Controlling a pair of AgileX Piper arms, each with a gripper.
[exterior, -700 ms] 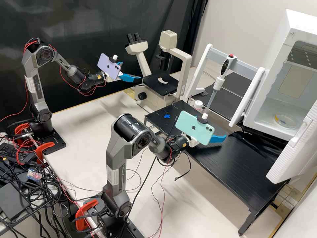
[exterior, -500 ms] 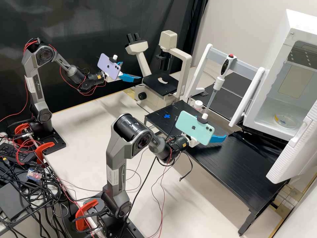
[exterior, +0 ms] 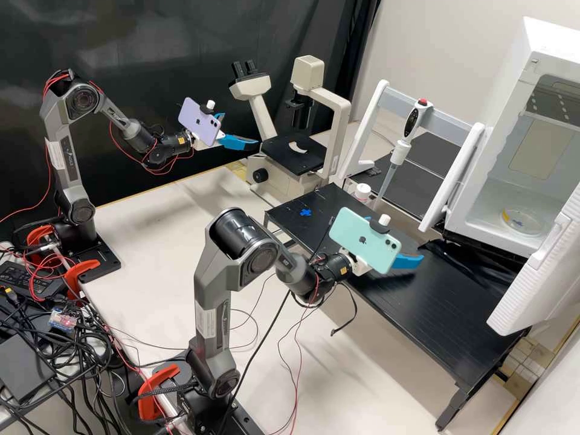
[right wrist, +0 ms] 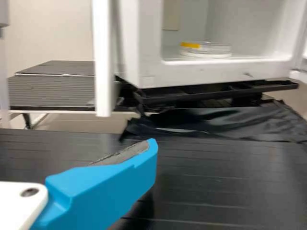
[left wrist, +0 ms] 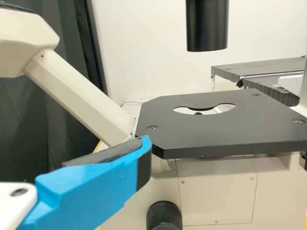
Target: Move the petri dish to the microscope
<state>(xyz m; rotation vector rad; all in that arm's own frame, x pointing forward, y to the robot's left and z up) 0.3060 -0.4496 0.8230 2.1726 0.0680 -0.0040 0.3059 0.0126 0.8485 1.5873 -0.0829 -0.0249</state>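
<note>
Petri dish: the petri dish (exterior: 522, 222) lies at the right of the high view, flat on the floor of the white box (exterior: 544, 33), whose door (exterior: 534, 275) is open.
Dish and my right fingers: my right gripper (exterior: 413, 255) is over the black table (exterior: 447, 296), right of the middle of the high view. The dish is well apart from it, more to the right and a bit higher in that frame. My right wrist view shows the dish (right wrist: 205, 49) out past my blue finger (right wrist: 110, 182).
Dish and my left fingers: my left gripper (exterior: 241, 129) is in the upper left part of the high view, near the microscope (exterior: 340, 130). The dish is far from it.
Right fingers: open, but I can't tell how wide. The grey pad (right wrist: 122, 155) I see is bare, with nothing on it.
Left fingers: apart, with a gap between them. I can't tell how big. They hold nothing.
Which way the dish points: it is round, so it has no long side. It sits level, and its yellow strip is on the left of its rim in the high view.
</note>
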